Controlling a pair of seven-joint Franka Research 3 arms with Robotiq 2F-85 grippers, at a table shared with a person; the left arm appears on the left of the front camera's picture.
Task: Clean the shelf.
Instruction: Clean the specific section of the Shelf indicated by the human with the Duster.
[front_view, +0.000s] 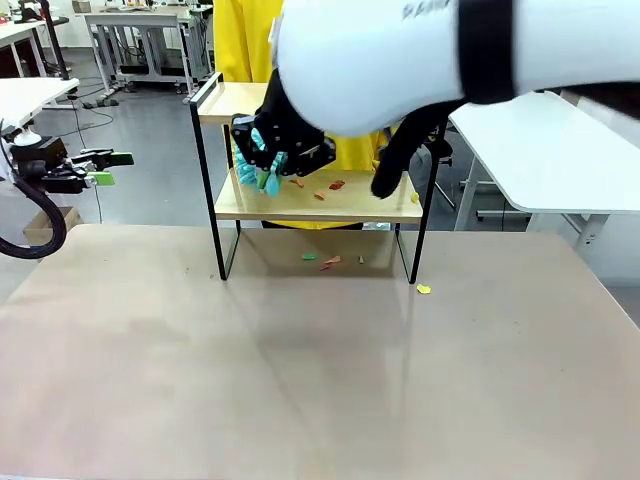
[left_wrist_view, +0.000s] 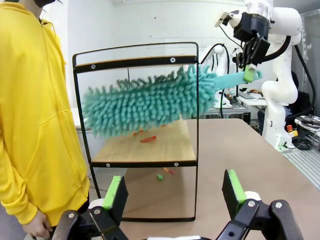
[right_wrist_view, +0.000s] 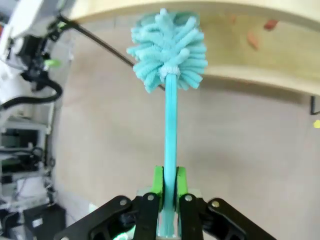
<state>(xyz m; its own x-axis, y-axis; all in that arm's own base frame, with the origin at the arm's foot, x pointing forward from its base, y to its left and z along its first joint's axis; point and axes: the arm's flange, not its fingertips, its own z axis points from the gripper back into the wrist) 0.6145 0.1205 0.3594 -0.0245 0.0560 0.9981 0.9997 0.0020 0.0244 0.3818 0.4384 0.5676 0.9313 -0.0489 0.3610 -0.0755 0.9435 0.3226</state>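
Your right claw (right_wrist_view: 170, 182) is clamped on the teal duster (left_wrist_view: 145, 102), its head over the lower board of the shelf (front_view: 350, 206) by the far edge of the bench (front_view: 300, 380); your left claw (left_wrist_view: 173, 191) gapes apart.

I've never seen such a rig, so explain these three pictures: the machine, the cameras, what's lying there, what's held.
It is a two-armed robot at a table. The front view looks across the table from the robot's side; the other two come from a camera on each wrist. The right end effector is shut on the handle of a teal duster, whose head reaches between the two boards of the shelf. Coloured scraps lie on its lower board and on the table beneath. The left end effector is open, holding nothing. A person in a yellow hoodie stands beside the shelf.
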